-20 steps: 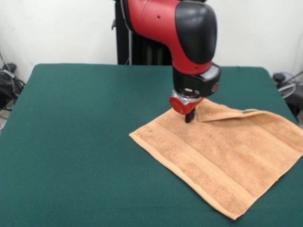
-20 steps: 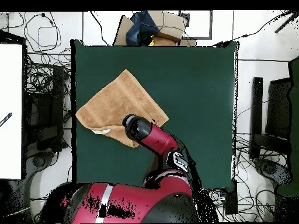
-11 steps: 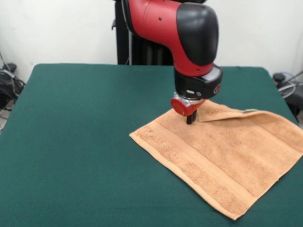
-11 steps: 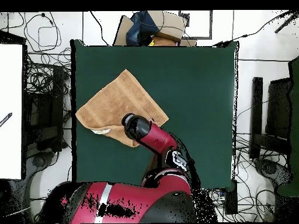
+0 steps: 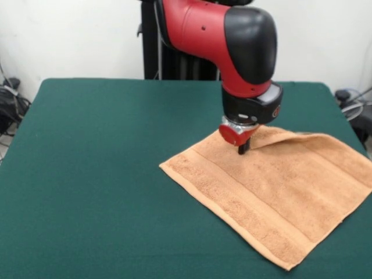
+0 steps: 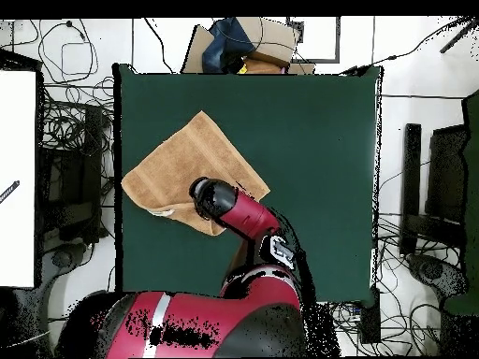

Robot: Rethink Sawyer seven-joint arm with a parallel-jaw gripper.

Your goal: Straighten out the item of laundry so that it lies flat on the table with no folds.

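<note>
On towel (image 5: 279,192), end effector (image 5: 242,148)

The table (image 5: 99,174) is bare green felt across its whole left part in the front view, open to passage. The towel (image 5: 279,192) covers the right part. The arm (image 5: 232,46) descends over the towel's far edge (gripper (image 5: 242,149) at the cloth), blocking access there.

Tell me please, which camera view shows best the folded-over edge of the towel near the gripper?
The front view: there the towel shows a raised flap just behind the gripper, with the fold line plainly visible. In the overhead view the arm covers the part by the gripper, though most of the flap shows.
</note>
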